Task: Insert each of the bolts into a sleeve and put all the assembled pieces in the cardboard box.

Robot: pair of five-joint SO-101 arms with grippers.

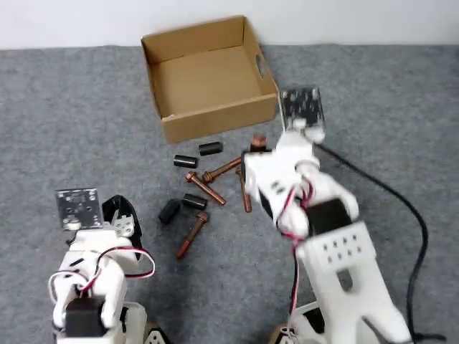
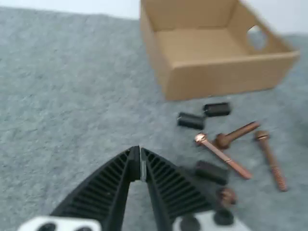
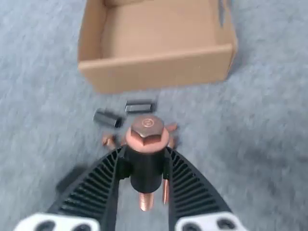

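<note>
Sitting clamped in the right tool (image 3: 143,155) is a sleeved bolt (image 3: 148,131).

Bolts (image 1: 204,188) and sleeves (image 1: 210,149) lie scattered on the table (image 1: 72,115) before the cardboard box (image 1: 215,123).

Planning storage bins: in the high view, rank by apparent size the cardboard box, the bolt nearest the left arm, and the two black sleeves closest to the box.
1. Cardboard box
2. Bolt
3. Sleeve nearer the box and other sleeve: they look alike, so tied.
</note>
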